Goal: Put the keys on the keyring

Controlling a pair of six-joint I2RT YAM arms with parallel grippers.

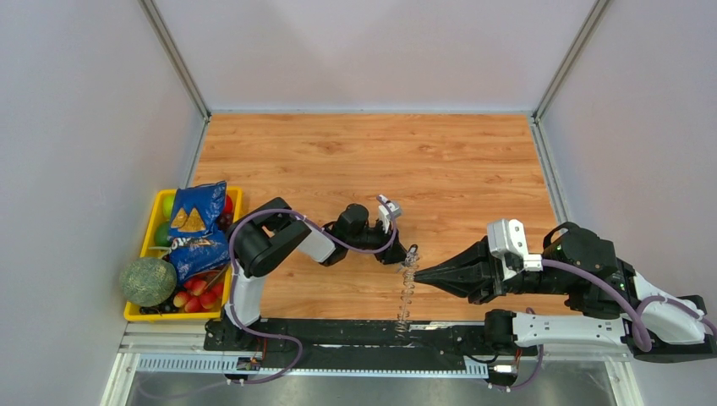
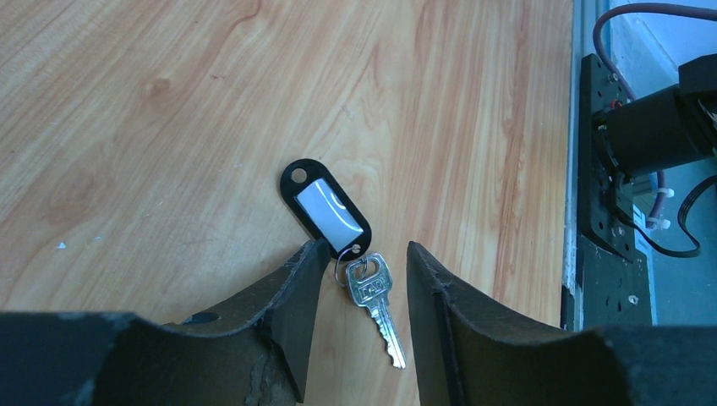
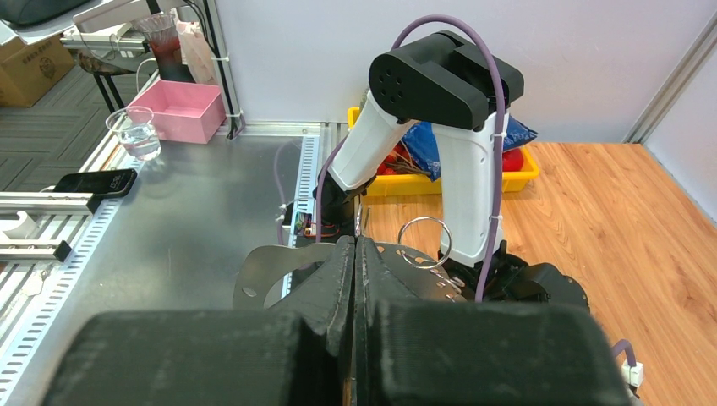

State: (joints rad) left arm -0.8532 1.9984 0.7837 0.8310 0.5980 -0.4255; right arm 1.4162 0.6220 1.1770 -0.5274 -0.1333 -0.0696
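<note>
A silver key (image 2: 378, 298) lies flat on the wooden table, joined by a small wire ring to a black oblong tag with a white window (image 2: 326, 209). My left gripper (image 2: 366, 247) is open and low over it, one finger on each side of the key, the left fingertip at the tag's end. The keyring (image 1: 407, 296) is a thin grey metal piece held in the air near the table's front. My right gripper (image 1: 418, 275) is shut on its rim. In the right wrist view the shut fingers (image 3: 342, 271) pinch the grey band (image 3: 258, 269), and a round wire loop (image 3: 425, 243) rises from it.
A yellow bin (image 1: 134, 314) at the left edge holds fruit, a blue snack bag (image 1: 196, 222) and a melon (image 1: 147, 282). A black rail (image 1: 338, 331) runs along the near edge. The right arm's base (image 2: 651, 135) is close to the key's right.
</note>
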